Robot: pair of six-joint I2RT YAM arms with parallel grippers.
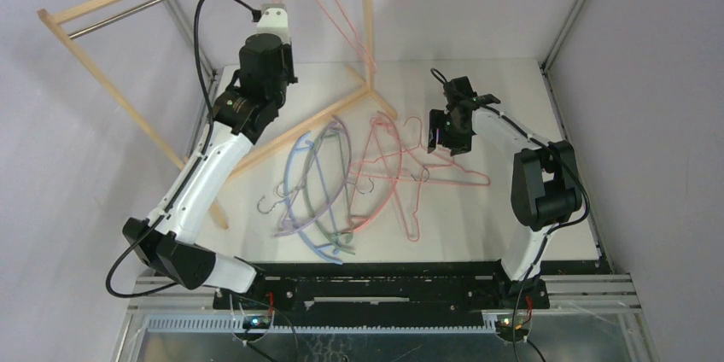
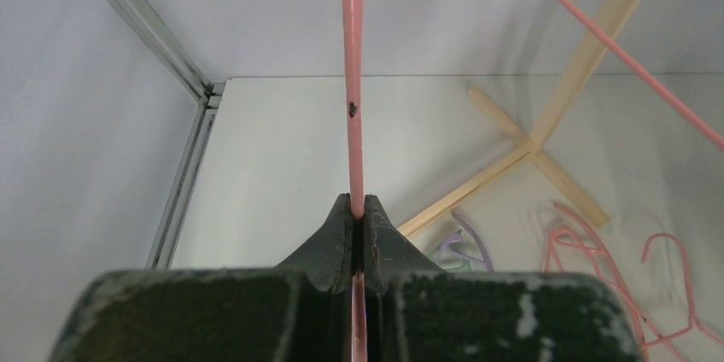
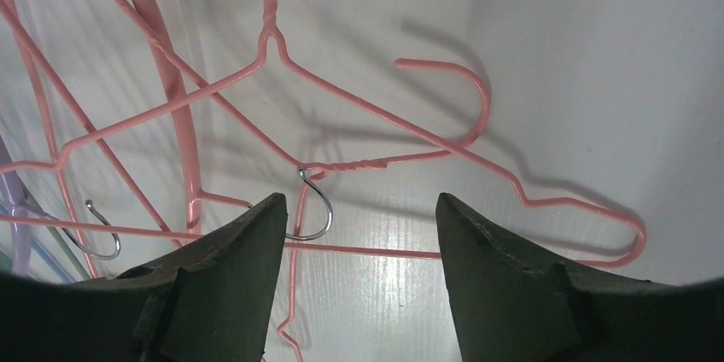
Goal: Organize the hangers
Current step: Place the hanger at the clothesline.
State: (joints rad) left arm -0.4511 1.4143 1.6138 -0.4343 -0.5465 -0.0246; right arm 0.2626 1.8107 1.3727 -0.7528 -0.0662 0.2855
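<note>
My left gripper (image 1: 273, 14) is raised by the rack rod and shut on a thin pink wire hanger (image 2: 351, 80); the wire runs straight up between its closed jaws (image 2: 357, 204). A second pink wire hanger (image 1: 335, 10) hangs beside it. On the table lies a tangled pile: lilac (image 1: 294, 166), green (image 1: 321, 176) and blue (image 1: 300, 208) curved hangers, and pink wire ones (image 1: 401, 166). My right gripper (image 1: 441, 142) hovers open over the pile's right side. Below its spread jaws (image 3: 360, 208) lie pink wires (image 3: 478, 157) and a metal hook (image 3: 323, 208), with nothing held.
The light wooden rack frame (image 1: 111, 80) with its metal rod (image 1: 154, 2) stands at the back left; its floor beams (image 1: 290, 136) cross the table beside the pile. White walls with metal corner posts (image 1: 568, 16) enclose the table.
</note>
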